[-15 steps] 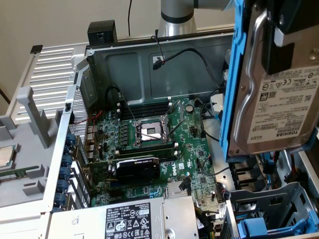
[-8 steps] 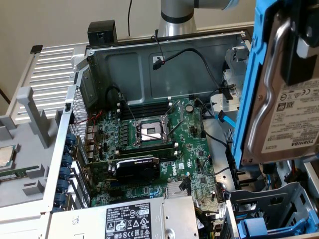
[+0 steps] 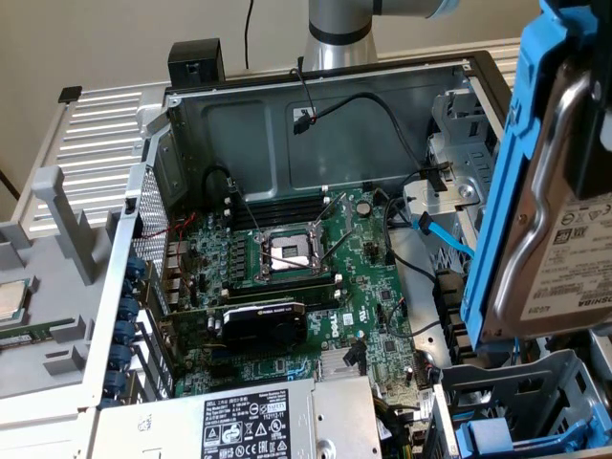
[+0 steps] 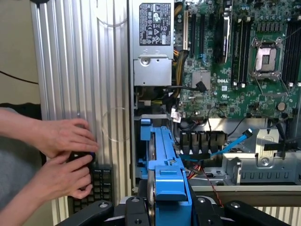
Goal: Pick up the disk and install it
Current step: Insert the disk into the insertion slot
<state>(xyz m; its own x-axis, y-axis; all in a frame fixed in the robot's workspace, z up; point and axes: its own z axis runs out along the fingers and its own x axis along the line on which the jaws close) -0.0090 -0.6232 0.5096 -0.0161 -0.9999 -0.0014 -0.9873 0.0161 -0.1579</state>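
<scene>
Hanging tilted over the drive cage (image 3: 535,382) corner of the computer case (image 3: 316,81), exterior view's right, the disk (image 3: 564,258) (image 4: 164,155) is clamped in the gripper (image 4: 167,207), off the cage. Person's hands (image 4: 66,136) on ribbed panel (image 4: 61,56) beside case.

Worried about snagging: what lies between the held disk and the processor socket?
In the exterior view, the green motherboard and, nearer the disk, a blue cable lie between it and the socket.

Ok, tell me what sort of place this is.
Probably a robotics lab bench for computer assembly: an open computer case with its motherboard exposed, a disk held aloft by the robot arm, and a person's hands nearby.
</scene>
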